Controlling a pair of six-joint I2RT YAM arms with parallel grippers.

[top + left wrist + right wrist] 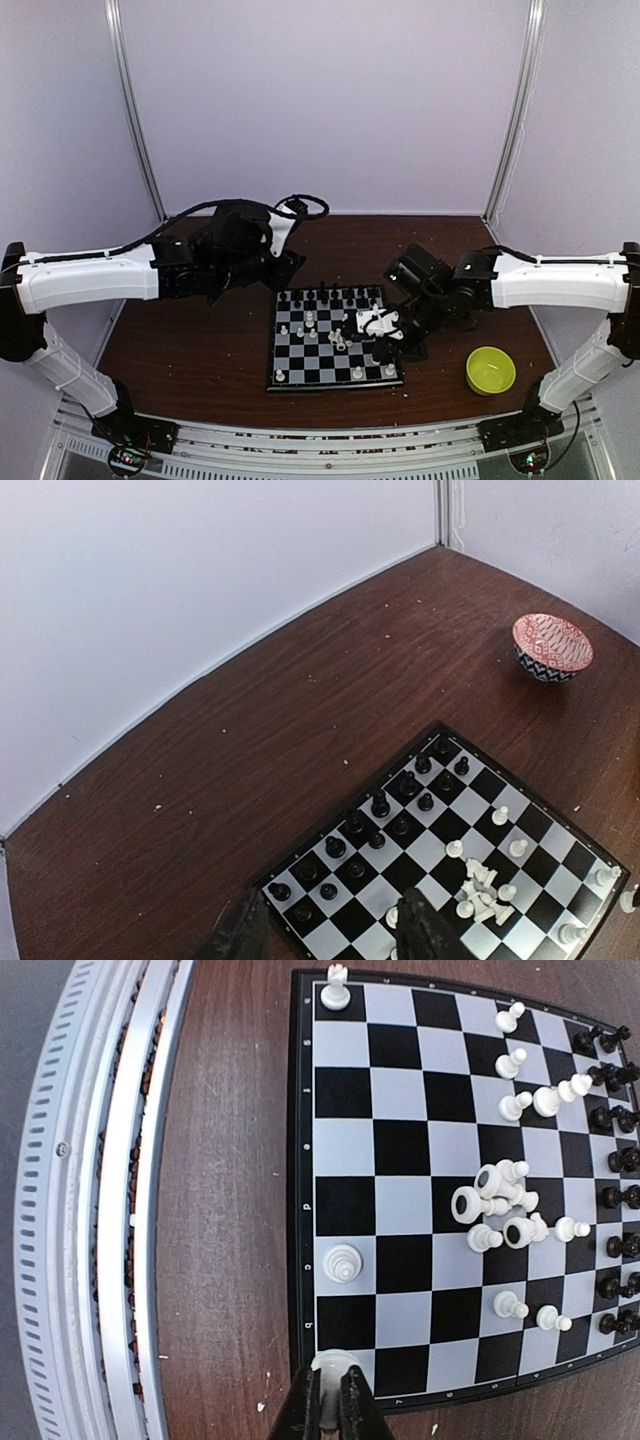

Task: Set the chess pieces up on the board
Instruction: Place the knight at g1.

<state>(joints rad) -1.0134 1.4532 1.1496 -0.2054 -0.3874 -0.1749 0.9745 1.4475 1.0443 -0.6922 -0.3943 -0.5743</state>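
The board (335,340) lies at the table's middle, with black pieces (330,296) lined along its far rows. Several white pieces lie toppled in a heap (500,1210) mid-board, and others stand scattered. My right gripper (336,1395) is shut on a white piece (335,1364) over the board's near right corner square; in the top view the gripper (386,354) hangs there too. A white piece (343,1260) stands two squares away on the same edge row. My left gripper (330,942) is open and empty above the board's far left corner (285,895), fingers (240,932) spread wide.
A yellow-green bowl (490,370) sits right of the board near the front edge. A red-patterned bowl (552,647) sits at the far right of the table. Pale crumbs (158,806) dot the brown table. A metal rail (110,1210) runs along the near edge.
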